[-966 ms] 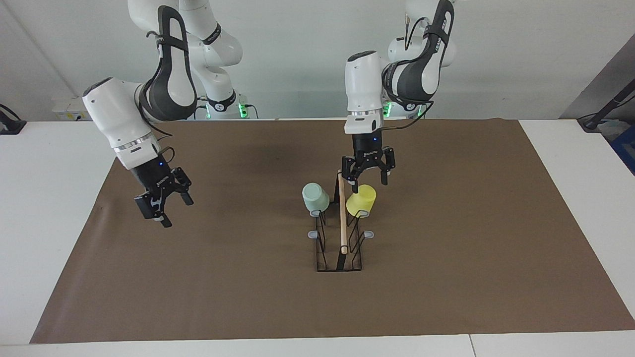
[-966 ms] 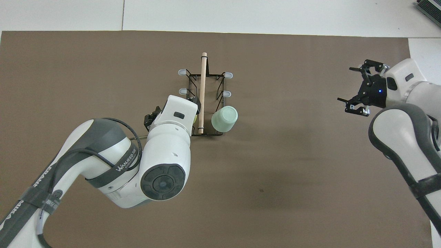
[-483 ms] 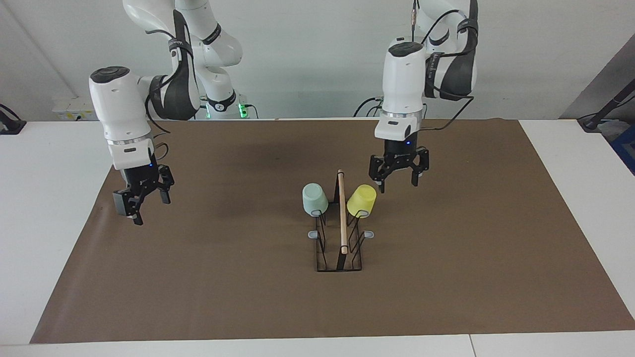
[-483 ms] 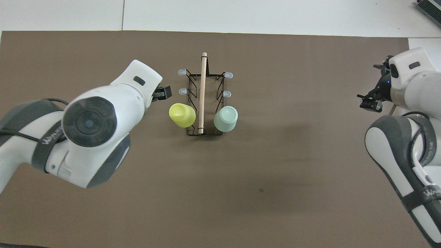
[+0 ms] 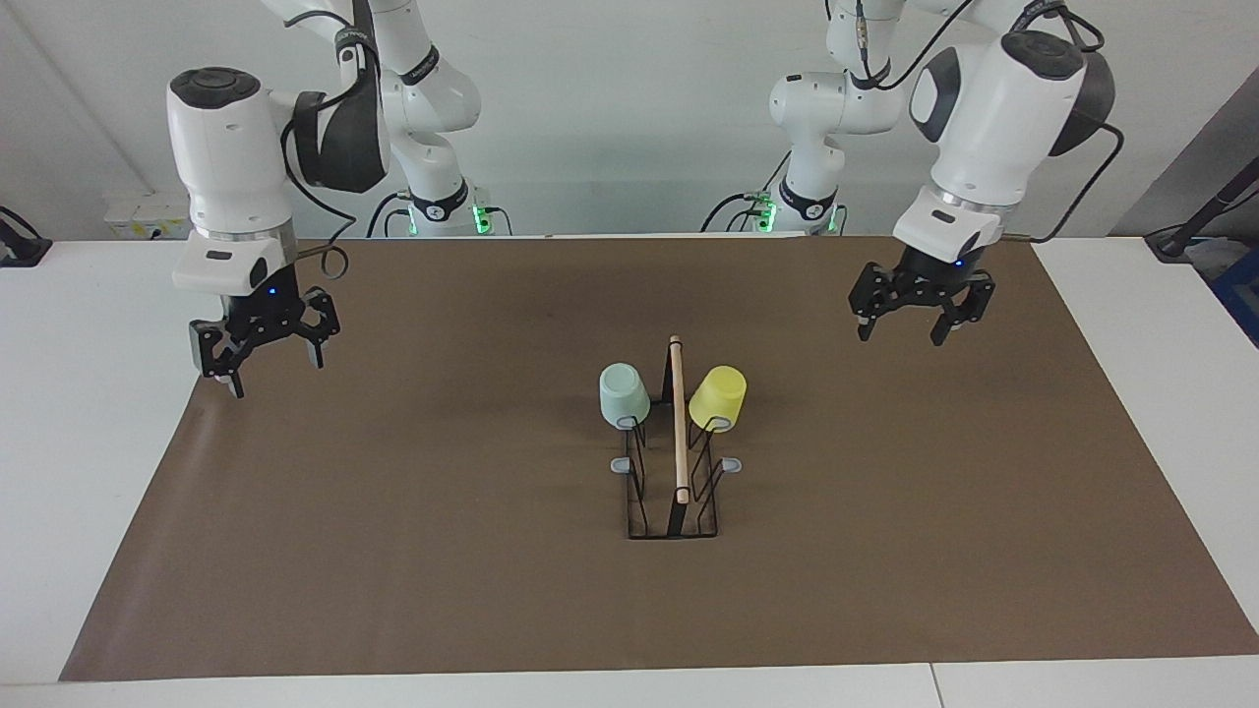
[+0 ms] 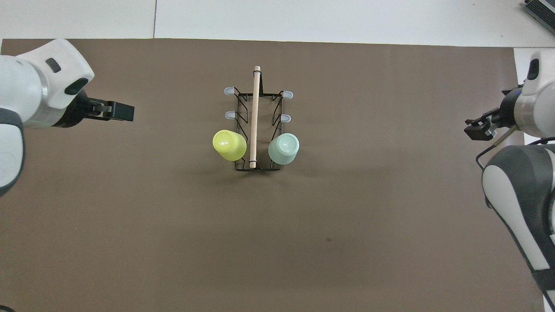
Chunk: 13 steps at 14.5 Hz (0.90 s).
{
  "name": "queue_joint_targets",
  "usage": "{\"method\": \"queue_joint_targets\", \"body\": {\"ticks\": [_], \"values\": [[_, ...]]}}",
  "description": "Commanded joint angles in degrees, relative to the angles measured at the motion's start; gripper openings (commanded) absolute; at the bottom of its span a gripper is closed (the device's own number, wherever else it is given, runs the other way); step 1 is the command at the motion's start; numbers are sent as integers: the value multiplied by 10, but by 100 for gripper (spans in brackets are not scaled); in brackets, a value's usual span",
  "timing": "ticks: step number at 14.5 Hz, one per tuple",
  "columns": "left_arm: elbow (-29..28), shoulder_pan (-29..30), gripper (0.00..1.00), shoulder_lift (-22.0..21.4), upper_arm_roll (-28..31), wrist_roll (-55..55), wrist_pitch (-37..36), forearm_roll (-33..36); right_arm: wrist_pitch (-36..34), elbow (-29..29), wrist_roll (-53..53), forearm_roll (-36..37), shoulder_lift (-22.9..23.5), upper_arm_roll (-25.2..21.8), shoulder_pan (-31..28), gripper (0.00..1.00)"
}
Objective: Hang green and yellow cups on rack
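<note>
The black wire rack (image 5: 677, 511) with a wooden rod (image 6: 255, 112) on top stands mid-table. The pale green cup (image 5: 624, 393) hangs mouth-down on a prong at the rack's end nearest the robots, on the right arm's side; it also shows in the overhead view (image 6: 284, 148). The yellow cup (image 5: 717, 397) hangs likewise on the left arm's side, also seen from overhead (image 6: 229, 145). My left gripper (image 5: 915, 326) is open and empty, raised over the mat toward the left arm's end (image 6: 113, 111). My right gripper (image 5: 266, 359) is open and empty over the mat's edge at the right arm's end (image 6: 477, 129).
A brown mat (image 5: 443, 551) covers most of the white table (image 5: 89, 413). Several grey-tipped prongs (image 5: 621, 464) on the rack hold nothing. A dark object (image 6: 540, 11) lies at the table's corner farthest from the robots, at the right arm's end.
My left gripper has drawn away from the yellow cup toward the left arm's end, leaving the cup on its prong. My right gripper has moved outward and turned to point down. The cups stayed put.
</note>
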State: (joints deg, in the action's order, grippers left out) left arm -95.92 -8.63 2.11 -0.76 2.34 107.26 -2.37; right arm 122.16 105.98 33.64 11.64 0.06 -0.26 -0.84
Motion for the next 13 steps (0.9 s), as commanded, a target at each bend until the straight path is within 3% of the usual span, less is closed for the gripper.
{"method": "queue_joint_targets", "body": {"ticks": [1, 4, 8, 13], "values": [[31, -4, 100, 2, 32, 77, -61, -11, -77, -51, -106, 14, 4, 3, 8, 100], [29, 3, 100, -18, 52, 138, -106, -11, -156, -83, -214, 1, 2, 8, 9, 100], [23, 32, 100, -37, 46, 147, -137, -4, -249, -105, -350, -87, -20, 15, 8, 100], [23, 57, 100, -37, 9, 106, -142, -4, -379, -173, -377, -152, -17, 10, 1, 100]]}}
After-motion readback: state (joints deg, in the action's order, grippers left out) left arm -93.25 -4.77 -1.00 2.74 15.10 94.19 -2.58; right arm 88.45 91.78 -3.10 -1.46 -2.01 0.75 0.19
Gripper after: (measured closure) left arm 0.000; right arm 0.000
